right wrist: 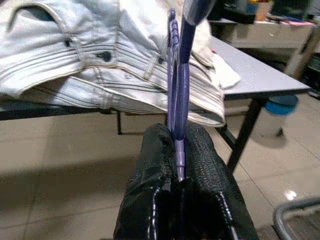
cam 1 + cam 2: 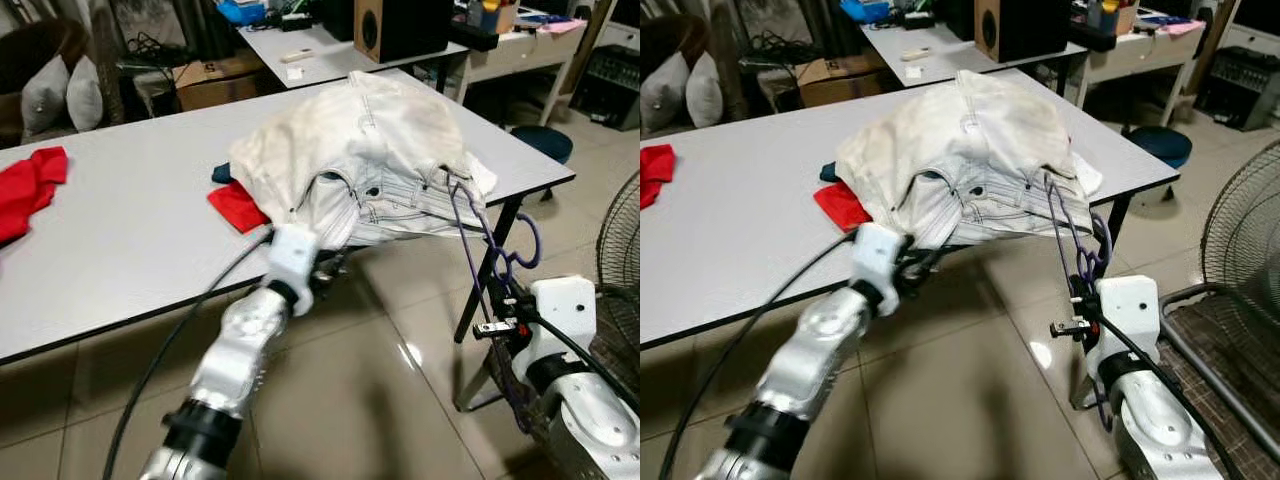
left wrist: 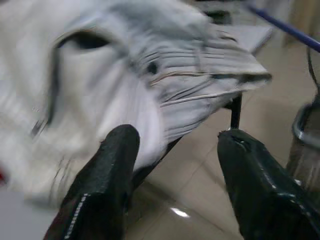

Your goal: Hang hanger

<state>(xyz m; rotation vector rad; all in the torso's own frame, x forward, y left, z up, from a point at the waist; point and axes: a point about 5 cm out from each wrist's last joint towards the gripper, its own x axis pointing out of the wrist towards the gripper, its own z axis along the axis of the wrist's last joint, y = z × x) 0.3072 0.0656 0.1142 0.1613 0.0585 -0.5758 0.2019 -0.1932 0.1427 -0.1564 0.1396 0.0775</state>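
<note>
The hanger (image 1: pixel 177 95) is purple and thin, and it is pinched between the two black fingers of the right gripper (image 1: pixel 179 165), which are closed tight on its middle part. From those jaws its long axis runs straight ahead and upward, toward the pale jeans (image 2: pixel 400 190) heaped on the near corner of the white table (image 2: pixel 130 240); the far end of the wire reaches the waistband at the table edge and seems to sit against or just inside it, though I cannot tell which. The hook (image 2: pixel 520 250) curls close above the right gripper, so the clothes lie ahead of the jaws and the hook just beside them.

The left gripper (image 3: pixel 175 160) has its fingers spread apart with nothing between them. The waistband opening of the jeans lies directly ahead of those jaws, near but not touching.

In my judgement the left arm is the nearer one to the waistband and is placed to take hold of the cloth, while the right arm feeds the hanger forward along its own axis. A red cloth (image 2: pixel 238 205) lies half under the jeans.
</note>
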